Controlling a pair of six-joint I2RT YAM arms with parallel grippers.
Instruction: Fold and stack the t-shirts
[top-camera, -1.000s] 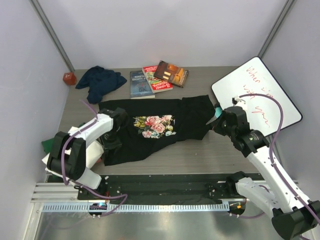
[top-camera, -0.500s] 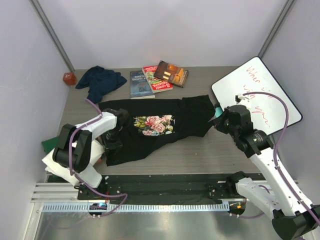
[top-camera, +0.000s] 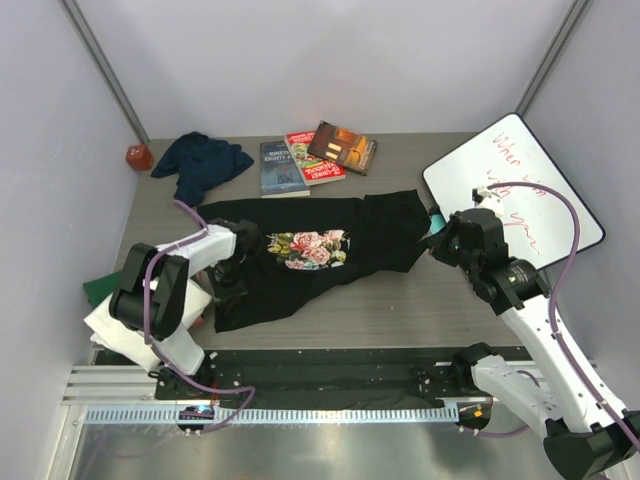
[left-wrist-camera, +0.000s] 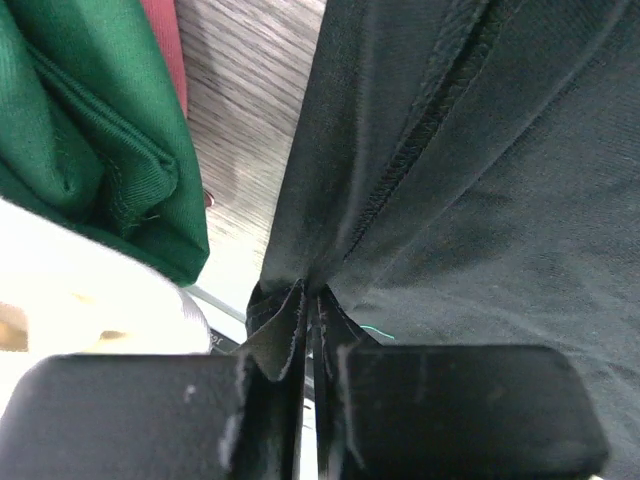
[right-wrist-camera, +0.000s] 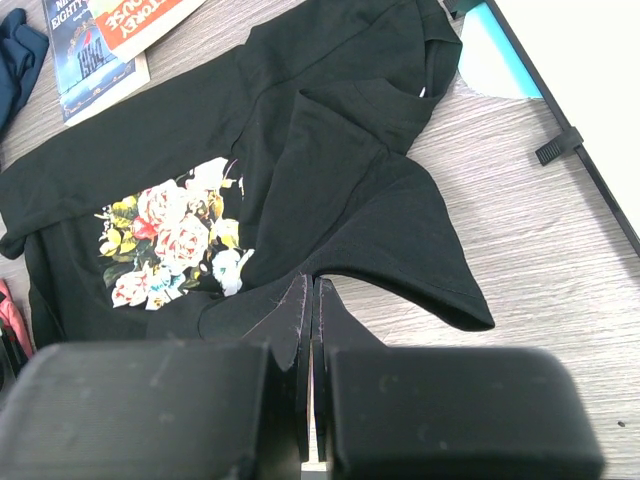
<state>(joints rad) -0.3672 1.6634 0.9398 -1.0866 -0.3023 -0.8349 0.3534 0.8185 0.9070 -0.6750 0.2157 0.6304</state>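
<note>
The black t-shirt (top-camera: 370, 235) with the rose print (top-camera: 308, 250) lies spread across the table, also seen in the left wrist view (left-wrist-camera: 480, 180) and the right wrist view (right-wrist-camera: 330, 170). My left gripper (top-camera: 231, 283) (left-wrist-camera: 310, 300) is shut on its left edge, with a fold of black cloth pinched between the tips. At the other end my right gripper (top-camera: 433, 243) (right-wrist-camera: 312, 285) is shut on the shirt's edge under the right sleeve. A navy t-shirt (top-camera: 200, 160) lies crumpled at the back left. Folded green (left-wrist-camera: 90, 150) and white (top-camera: 100, 320) shirts sit by the left arm's base.
Three books (top-camera: 310, 155) lie at the back centre, just behind the black shirt's far edge. A whiteboard (top-camera: 510, 185) with red writing leans at the right, a teal mat (right-wrist-camera: 490, 60) poking out beneath it. A small red object (top-camera: 138, 156) sits in the back left corner.
My left gripper has gone from open to shut, pinching the black shirt's left edge. The right gripper stays shut and has barely moved.
</note>
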